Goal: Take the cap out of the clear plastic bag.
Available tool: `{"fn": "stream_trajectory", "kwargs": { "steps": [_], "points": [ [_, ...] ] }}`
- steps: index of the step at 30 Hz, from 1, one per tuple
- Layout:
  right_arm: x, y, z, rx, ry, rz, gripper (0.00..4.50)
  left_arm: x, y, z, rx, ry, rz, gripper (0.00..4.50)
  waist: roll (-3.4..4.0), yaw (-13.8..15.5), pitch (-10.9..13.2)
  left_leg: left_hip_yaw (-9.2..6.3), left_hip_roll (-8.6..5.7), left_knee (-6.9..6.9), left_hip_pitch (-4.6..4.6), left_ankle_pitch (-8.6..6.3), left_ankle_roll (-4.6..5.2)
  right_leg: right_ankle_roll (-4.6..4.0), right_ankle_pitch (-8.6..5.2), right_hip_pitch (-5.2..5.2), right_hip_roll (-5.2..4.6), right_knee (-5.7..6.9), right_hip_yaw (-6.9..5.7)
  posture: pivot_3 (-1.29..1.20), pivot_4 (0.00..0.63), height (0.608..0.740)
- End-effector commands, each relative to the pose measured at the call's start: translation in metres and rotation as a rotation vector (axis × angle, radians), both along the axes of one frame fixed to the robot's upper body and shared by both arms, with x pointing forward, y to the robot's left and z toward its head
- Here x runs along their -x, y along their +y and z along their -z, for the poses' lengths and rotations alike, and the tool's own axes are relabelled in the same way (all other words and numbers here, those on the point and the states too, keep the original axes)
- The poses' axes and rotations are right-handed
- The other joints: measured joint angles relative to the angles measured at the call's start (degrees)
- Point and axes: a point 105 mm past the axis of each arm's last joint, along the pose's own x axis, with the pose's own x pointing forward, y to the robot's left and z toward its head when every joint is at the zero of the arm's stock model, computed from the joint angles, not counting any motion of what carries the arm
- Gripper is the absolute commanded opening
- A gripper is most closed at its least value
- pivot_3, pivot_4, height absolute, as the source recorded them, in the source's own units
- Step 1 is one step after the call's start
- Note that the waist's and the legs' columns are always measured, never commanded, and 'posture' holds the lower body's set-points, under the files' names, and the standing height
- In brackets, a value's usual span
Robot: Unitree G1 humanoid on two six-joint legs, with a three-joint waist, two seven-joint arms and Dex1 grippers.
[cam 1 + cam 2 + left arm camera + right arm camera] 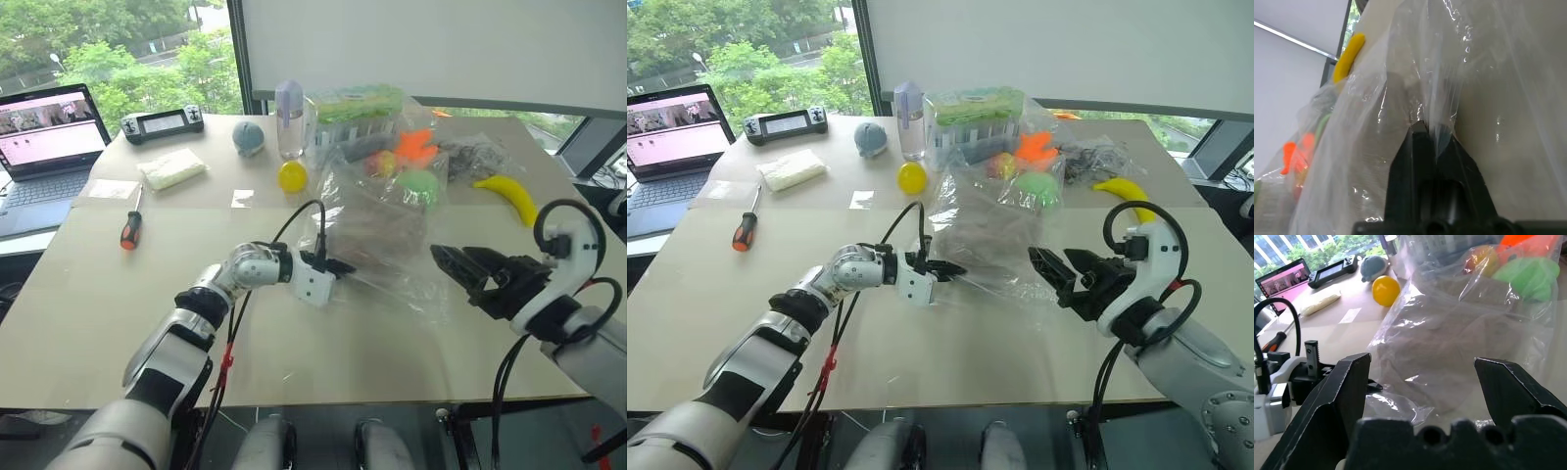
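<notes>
The left tool is clamped on a fold of the clear plastic bag, anchoring it mid-counter. The cap sits inside the film. The right tool waits just beside it, fingers spread, likely to reach in.

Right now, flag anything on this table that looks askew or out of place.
Nothing looks spilled or broken. The clear plastic bag lies crumpled with the cap inside; the left pincer is shut on its edge. The screwdriver lies loose, apart from the other items.
</notes>
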Motion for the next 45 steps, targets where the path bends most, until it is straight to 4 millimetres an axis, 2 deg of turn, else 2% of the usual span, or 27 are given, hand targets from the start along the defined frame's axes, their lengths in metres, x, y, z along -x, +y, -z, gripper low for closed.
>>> {"fn": "stream_trajectory", "kwargs": {
  "steps": [1,3,7,10,13,15,18,20,22,29,35,37,39,42,45],
  "points": [
    [0.014,0.024,-0.021,-0.297,-0.062,-0.053,4.06,-0.009,-0.009,-0.023,0.094,-0.019,-0.031,0.02,-0.01,0.04,0.0,-0.01,0.01,0.01,0.0,0.0,0.0,0.0,0.0,0.02,0.0,0.0,-0.02,0.0,0.15,0.74],
    [0.025,0.036,-0.022,-0.402,-0.057,-0.064,4.06,-0.013,-0.011,-0.026,0.144,0.027,-0.062,0.02,0.0,-0.01,-0.01,-0.02,0.01,-0.02,0.01,0.0,0.0,0.0,0.0,0.0,0.0,-0.01,-0.01,0.0,0.15,0.74],
    [0.034,0.065,0.018,-0.526,0.172,-0.107,4.06,-0.022,-0.021,-0.048,0.263,0.057,-0.113,0.02,-0.02,-0.15,-0.02,0.0,0.0,-0.03,-0.02,-0.01,0.02,0.03,0.01,0.01,0.0,0.05,-0.03,0.0,0.15,0.74],
    [0.024,0.074,0.039,-0.583,0.281,-0.084,4.06,-0.022,-0.029,-0.065,0.324,0.082,-0.101,0.02,-0.02,-0.25,-0.01,0.03,0.0,0.07,-0.01,-0.02,0.03,0.03,0.01,0.01,0.0,0.02,0.0,0.0,0.15,0.74],
    [0.012,0.077,0.042,-0.62,0.293,-0.086,4.06,-0.02,-0.031,-0.075,0.327,0.074,-0.079,0.02,-0.02,-0.37,-0.02,0.03,0.01,0.2,0.02,-0.02,0.04,0.02,0.04,0.04,0.02,0.06,0.02,0.0,0.15,0.74],
    [-0.005,0.069,0.047,-0.672,0.289,-0.024,4.06,-0.018,-0.033,-0.084,0.332,0.068,-0.062,0.02,-0.02,-0.42,-0.02,0.03,0.02,0.21,0.06,-0.01,0.04,0.01,0.06,0.04,0.04,0.08,0.05,0.0,0.15,0.74],
    [-0.035,0.042,0.07,-0.754,0.325,0.175,4.06,-0.014,-0.037,-0.095,0.348,0.072,-0.032,0.02,-0.02,-0.38,-0.02,0.03,0.03,0.2,0.08,-0.01,0.03,-0.02,0.08,0.03,0.1,0.1,0.05,0.0,0.15,0.74],
    [-0.045,0.027,0.084,-0.837,0.359,0.262,4.06,-0.013,-0.036,-0.097,0.347,0.073,-0.027,0.02,-0.02,-0.19,-0.02,0.03,0.0,0.2,0.04,-0.01,0.03,-0.01,0.08,0.02,0.09,0.09,0.04,0.0,0.15,0.74],
    [-0.049,0.021,0.094,-0.888,0.381,0.288,4.06,-0.012,-0.035,-0.096,0.34,0.076,-0.029,0.02,-0.01,-0.2,-0.02,0.03,0.0,0.18,0.01,-0.01,0.04,0.0,0.09,0.01,0.09,0.09,0.02,0.0,0.15,0.74],
    [-0.05,0.029,0.104,-0.932,0.436,0.275,4.06,-0.011,-0.031,-0.095,0.333,0.065,-0.036,0.02,0.01,-0.66,-0.03,0.06,0.01,-0.04,0.0,-0.01,0.03,0.01,0.09,-0.03,0.13,0.11,0.04,0.0,0.15,0.74],
    [-0.07,0.04,0.11,-0.953,0.461,0.25,4.06,-0.01,-0.03,-0.094,0.336,0.066,-0.042,0.02,0.01,-1.32,-0.03,0.06,0.0,-0.04,0.03,-0.01,0.03,0.01,0.09,-0.02,0.13,0.1,0.07,0.0,0.15,0.74],
    [-0.077,0.042,0.109,-0.968,0.461,0.24,3.56,-0.009,-0.03,-0.092,0.331,0.067,-0.043,0.0,0.02,-1.55,-0.03,0.06,0.0,-0.03,0.09,0.0,0.01,0.01,0.09,-0.01,0.13,0.1,0.08,0.0,0.15,0.74],
    [-0.079,0.046,0.1,-0.964,0.424,0.2,3.08,-0.009,-0.03,-0.091,0.33,0.068,-0.044,0.0,0.02,-1.6,-0.03,0.05,0.0,-0.05,0.1,0.01,-0.01,0.0,0.09,-0.04,0.13,0.1,0.09,0.0,0.15,0.74],
    [-0.074,0.056,0.084,-0.929,0.373,0.109,2.1,-0.009,-0.028,-0.091,0.333,0.06,-0.05,0.0,0.02,-1.59,-0.03,0.06,0.0,-0.06,0.07,0.02,-0.02,0.0,0.09,-0.07,0.13,0.19,0.08,0.0,0.15,0.74],
    [-0.074,0.056,0.084,-0.938,0.373,0.108,0.94,-0.009,-0.028,-0.094,0.357,0.044,-0.052,0.0,0.02,-1.57,-0.03,0.06,-0.01,-0.06,0.03,0.02,-0.01,0.01,0.09,-0.06,0.13,0.24,0.07,0.0,0.15,0.74]
  ]
}}
